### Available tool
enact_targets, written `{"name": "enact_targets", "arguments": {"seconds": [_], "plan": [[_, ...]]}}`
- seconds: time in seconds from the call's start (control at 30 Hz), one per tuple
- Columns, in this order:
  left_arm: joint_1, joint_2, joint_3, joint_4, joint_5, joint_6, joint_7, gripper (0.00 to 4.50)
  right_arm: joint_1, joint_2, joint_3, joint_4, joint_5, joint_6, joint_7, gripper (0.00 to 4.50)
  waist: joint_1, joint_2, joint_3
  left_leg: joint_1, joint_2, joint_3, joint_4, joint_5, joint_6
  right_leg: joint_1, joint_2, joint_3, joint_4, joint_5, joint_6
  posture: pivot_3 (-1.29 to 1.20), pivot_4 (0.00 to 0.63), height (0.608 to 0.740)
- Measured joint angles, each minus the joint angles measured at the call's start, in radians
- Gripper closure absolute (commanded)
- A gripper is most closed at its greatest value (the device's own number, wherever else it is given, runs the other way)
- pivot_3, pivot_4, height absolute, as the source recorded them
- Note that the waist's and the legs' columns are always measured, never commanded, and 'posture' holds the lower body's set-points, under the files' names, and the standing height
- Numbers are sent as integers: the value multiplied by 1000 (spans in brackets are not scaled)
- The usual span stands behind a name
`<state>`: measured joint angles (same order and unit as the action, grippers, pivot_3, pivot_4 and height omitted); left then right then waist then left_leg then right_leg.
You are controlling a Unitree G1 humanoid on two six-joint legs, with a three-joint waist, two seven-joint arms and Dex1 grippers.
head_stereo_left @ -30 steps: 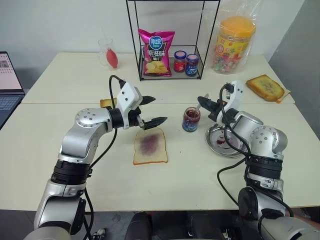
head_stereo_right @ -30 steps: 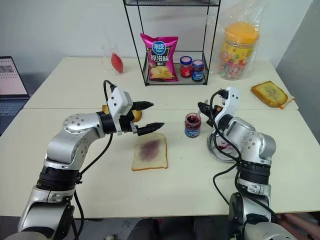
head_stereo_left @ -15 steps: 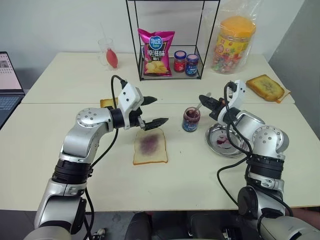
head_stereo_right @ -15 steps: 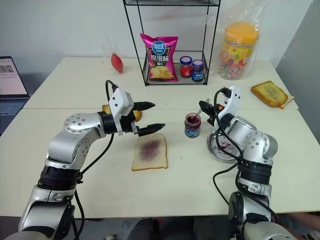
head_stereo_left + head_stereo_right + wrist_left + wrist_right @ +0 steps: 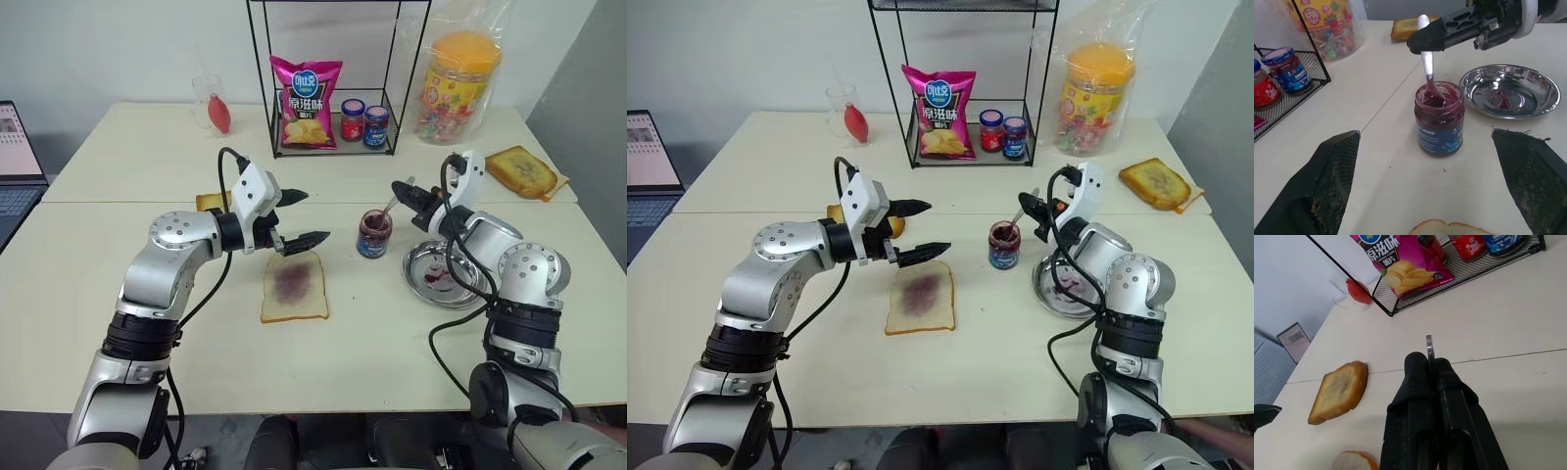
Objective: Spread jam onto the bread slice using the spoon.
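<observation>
Spoon (image 5: 1426, 63) clamped by its handle in right pincer (image 5: 405, 194), bowl sunk in the jam (image 5: 1439, 96) inside the open jar (image 5: 373, 234), mid-desk, just left of the steel plate (image 5: 443, 274). Left pincer (image 5: 302, 217) spread wide, holding nothing, hovering above the far edge of the bread slice (image 5: 293, 287), which lies flat toward the desk's near edge with a purple smear in its middle. Likely step: loading another scoop. Risks: jar unsupported, so a slanted lift dragging the spoon against the rim could tip or slide it; overfull scoop could drip on the desk between jar and bread; slim handle could twist in the clamp; left pincer close to the carry path, collision possible.
</observation>
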<state>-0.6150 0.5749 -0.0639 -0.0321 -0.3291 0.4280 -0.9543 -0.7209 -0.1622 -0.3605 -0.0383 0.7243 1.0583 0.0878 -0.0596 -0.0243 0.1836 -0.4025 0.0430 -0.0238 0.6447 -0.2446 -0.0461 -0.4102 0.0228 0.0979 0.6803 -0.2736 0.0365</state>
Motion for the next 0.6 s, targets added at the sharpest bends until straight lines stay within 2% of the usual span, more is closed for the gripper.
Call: {"name": "enact_targets", "arguments": {"seconds": [0.4, 0.6], "plan": [[-9, -1, 0, 5, 0, -3, 0, 0, -19, -25, 8, -1, 4, -9, 0, 4450, 0, 0, 0, 0, 0, 0, 0, 0, 0, 0, 0, 0, 0, -1, 3, 0, 150, 740], [-9, -1, 0, 8, 0, -6, -10, 0, -21, -3, -60, -1, 69, 11, -42, 4450, 0, 0, 0, 0, 0, 0, 0, 0, 0, 0, 0, 0, 0, -1, 2, 0, 150, 740]]}}
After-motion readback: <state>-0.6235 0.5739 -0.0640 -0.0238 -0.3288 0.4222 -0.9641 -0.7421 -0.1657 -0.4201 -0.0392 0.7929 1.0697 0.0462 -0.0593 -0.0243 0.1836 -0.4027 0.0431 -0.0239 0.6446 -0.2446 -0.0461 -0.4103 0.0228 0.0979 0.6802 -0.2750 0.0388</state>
